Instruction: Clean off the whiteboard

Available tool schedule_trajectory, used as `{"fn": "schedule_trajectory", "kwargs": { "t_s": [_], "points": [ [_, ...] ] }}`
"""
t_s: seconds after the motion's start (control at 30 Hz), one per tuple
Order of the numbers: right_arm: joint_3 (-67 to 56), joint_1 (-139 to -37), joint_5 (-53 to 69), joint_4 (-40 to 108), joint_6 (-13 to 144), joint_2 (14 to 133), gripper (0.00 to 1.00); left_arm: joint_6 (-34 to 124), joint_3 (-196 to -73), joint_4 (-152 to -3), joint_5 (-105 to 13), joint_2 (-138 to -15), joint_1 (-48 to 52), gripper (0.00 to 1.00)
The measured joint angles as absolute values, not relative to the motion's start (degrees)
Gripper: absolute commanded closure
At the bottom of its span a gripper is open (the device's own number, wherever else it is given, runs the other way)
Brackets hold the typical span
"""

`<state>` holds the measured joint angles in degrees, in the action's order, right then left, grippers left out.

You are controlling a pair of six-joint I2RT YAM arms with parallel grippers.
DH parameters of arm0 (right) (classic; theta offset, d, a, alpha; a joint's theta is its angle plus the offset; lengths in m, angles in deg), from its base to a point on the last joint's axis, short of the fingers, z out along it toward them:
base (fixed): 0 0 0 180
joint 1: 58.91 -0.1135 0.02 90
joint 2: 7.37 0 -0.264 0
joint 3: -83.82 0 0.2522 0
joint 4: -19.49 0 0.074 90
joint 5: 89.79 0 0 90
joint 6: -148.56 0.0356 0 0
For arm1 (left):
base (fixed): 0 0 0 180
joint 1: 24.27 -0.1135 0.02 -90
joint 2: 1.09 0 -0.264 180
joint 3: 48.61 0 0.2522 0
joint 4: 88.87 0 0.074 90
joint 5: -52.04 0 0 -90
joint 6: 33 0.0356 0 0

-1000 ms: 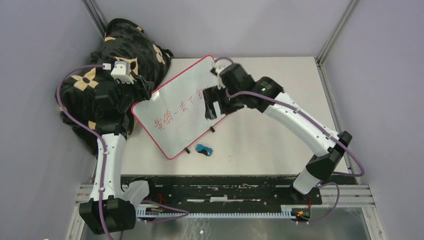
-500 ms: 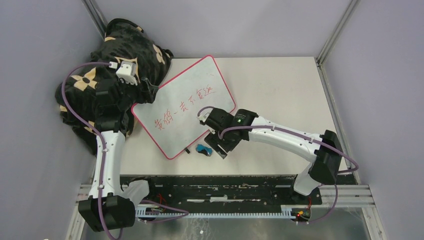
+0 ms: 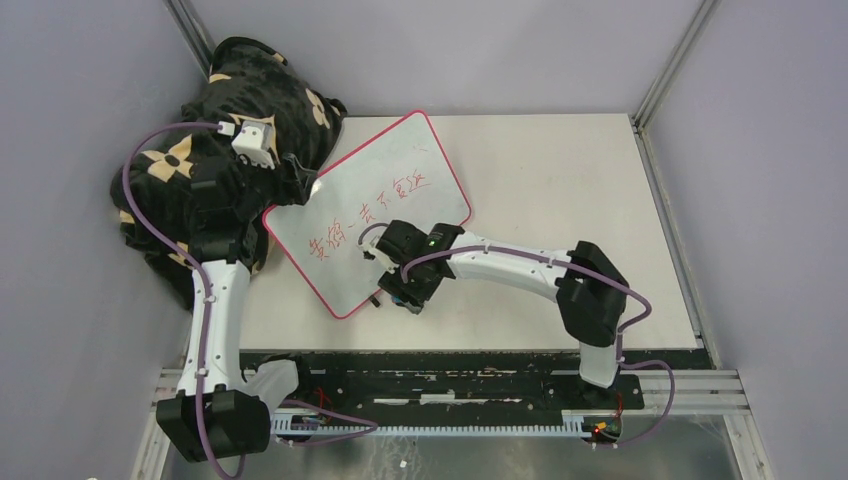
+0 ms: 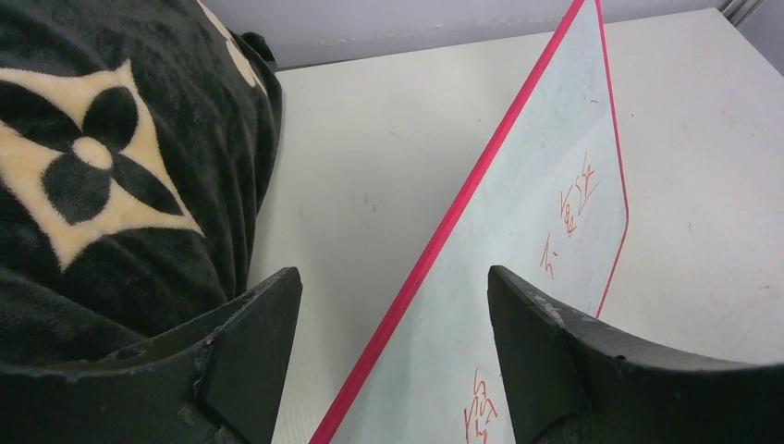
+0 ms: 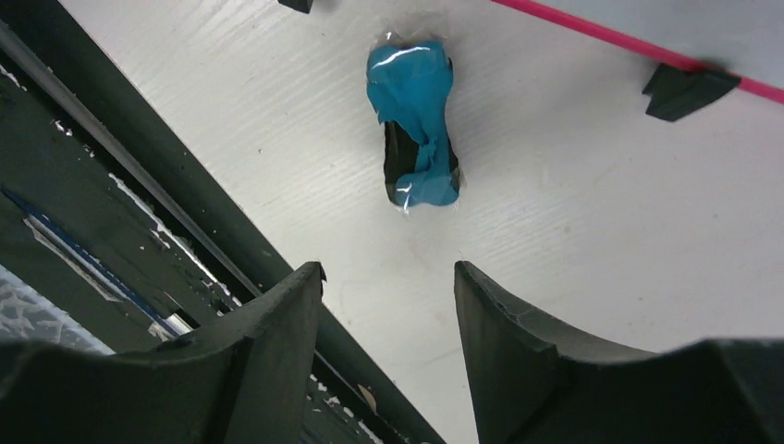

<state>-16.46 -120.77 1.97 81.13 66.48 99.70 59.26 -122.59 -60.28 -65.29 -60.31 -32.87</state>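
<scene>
**Eraser in Reach, Red Writing Uncleared**

The whiteboard lies at an angle across the left half of the pale surface. Its thin red rim frames a row of red handwriting that runs across its face. Its far-left corner sits against a black blanket patterned with cream flowers, heaped at the surface's left edge.

The left gripper sits at that corner with its fingers spread apart. In the left wrist view, the board's red edge runs up between them and touches neither.

The right gripper reaches down over the board's near edge, close to the front of the surface. Its fingers are parted and hold nothing. Just ahead of them, a small blue-and-black eraser lies loose on the surface, a little apart from the board's rim and beside one of the board's black feet. From overhead, the right gripper hides most of the eraser.
</scene>
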Motion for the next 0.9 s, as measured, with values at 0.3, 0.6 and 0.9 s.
{"fn": "schedule_trajectory", "kwargs": {
  "t_s": [0.3, 0.6, 0.9],
  "points": [
    [-17.4, -119.0, 6.1, 78.0, 65.5, 104.5, 0.37, 59.4, -122.9, -60.4, -64.0, -58.4, -32.9, 0.21],
    [-19.5, -117.9, 8.2, 76.4, 64.7, 107.6, 0.41, 59.5, -123.2, -60.5, -63.9, -58.4, -32.9, 0.21],
    [-20.1, -117.6, 9.2, 75.1, 64.1, 109.1, 0.42, 59.5, -123.2, -60.6, -63.5, -58.2, -32.9, 0.21]
  ]
}}
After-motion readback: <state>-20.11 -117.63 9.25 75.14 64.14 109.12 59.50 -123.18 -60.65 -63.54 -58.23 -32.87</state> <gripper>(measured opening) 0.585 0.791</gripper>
